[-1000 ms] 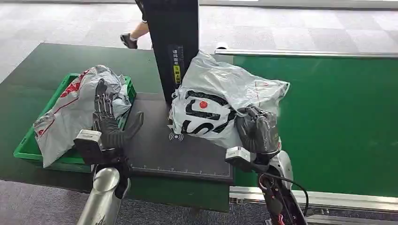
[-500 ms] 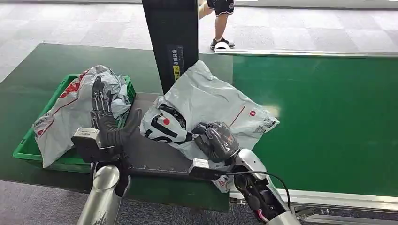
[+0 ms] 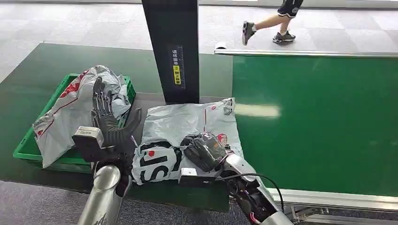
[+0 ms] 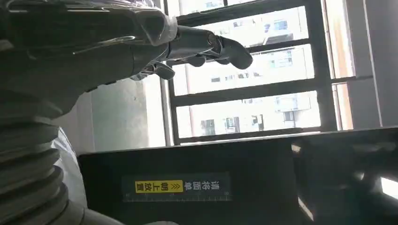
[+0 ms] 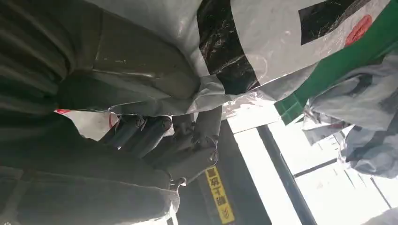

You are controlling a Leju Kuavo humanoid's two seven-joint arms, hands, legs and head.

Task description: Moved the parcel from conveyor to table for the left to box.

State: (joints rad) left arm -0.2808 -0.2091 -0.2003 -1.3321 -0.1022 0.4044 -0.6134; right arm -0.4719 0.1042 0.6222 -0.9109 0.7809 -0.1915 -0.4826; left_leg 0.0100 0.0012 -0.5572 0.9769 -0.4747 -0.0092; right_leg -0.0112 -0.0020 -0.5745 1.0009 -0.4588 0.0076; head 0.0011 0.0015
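A grey plastic parcel (image 3: 180,129) with bold black print and red dots lies flat on the dark scale plate (image 3: 148,101) in front of the black post. My right hand (image 3: 205,150) grips it near the middle; in the right wrist view the thumb and fingers (image 5: 187,140) pinch a fold of the parcel (image 5: 263,42). My left hand (image 3: 107,123) stands upright beside the parcel's left edge, fingers apart and holding nothing. In the left wrist view its fingers (image 4: 206,44) stretch out above the post's label.
A green crate (image 3: 28,147) on the left holds another grey parcel (image 3: 70,110) with red print. The black post (image 3: 171,49) rises behind the plate. The green conveyor belt (image 3: 324,117) lies to the right. A person's legs (image 3: 270,21) pass at the back.
My right hand has pulled the parcel off the conveyor, leftward and nearer, and it now lies flat on the plate. The left hand has barely moved. The person walked to the right.
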